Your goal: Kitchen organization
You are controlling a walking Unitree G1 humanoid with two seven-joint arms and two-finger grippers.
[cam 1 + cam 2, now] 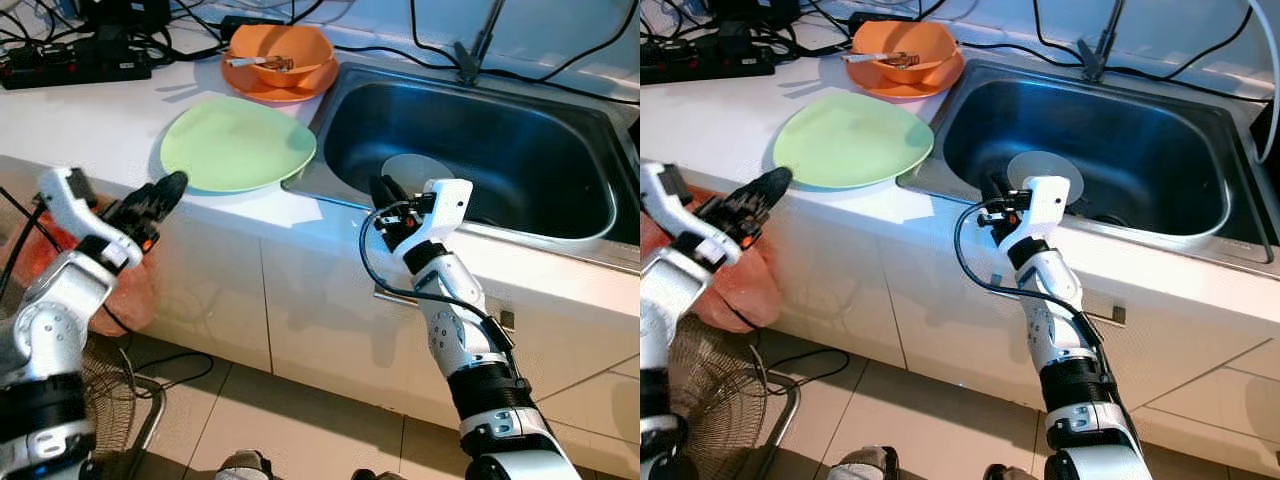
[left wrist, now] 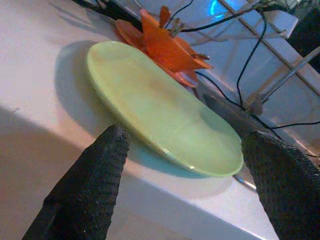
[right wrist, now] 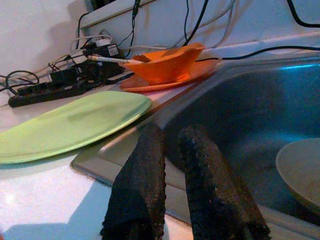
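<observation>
In the left eye view, our left gripper (image 1: 165,188) sits at centre left, just short of the near rim of the pale green plate (image 1: 238,145) lying flat on the white tabletop (image 1: 90,110). Our right gripper (image 1: 385,192) hangs at the sink (image 1: 560,215) front edge, short of and to the left of a grey plate (image 1: 412,170) in the basin. An orange bowl (image 1: 285,52) on an orange plate (image 1: 258,82) stands at upper centre, a power strip (image 1: 70,62) upper left.

In the left wrist view, the fingers (image 2: 92,180) are spread wide, flanking the green plate's near rim without touching.

In the right wrist view, the fingers (image 3: 145,185) are nearly closed on nothing, at the sink rim.
</observation>
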